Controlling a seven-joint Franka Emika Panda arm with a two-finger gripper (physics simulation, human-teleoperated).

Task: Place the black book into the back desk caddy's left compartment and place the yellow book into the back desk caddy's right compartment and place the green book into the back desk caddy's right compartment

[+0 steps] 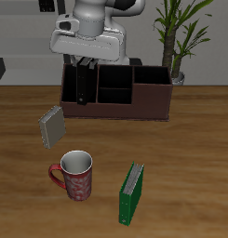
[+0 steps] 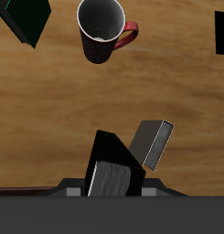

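My gripper [image 1: 83,65] is shut on the black book [image 1: 83,85] and holds it upright, its lower end still above the end compartment of the dark brown desk caddy [image 1: 148,100] at the back. In the wrist view the black book [image 2: 113,166] fills the space between my gripper's [image 2: 112,186] jaws. The yellow book [image 1: 52,126], dull and pale with white pages, stands turned at an angle on the table just in front of that end of the caddy and shows in the wrist view [image 2: 152,144]. The green book [image 1: 132,193] stands near the table's front edge and shows in the wrist view [image 2: 22,18].
A red mug [image 1: 74,175] stands between the yellow and green books and shows in the wrist view [image 2: 102,29]. A potted plant [image 1: 176,37] stands behind the caddy. A dark object [image 2: 221,32] shows at the edge of the wrist view.
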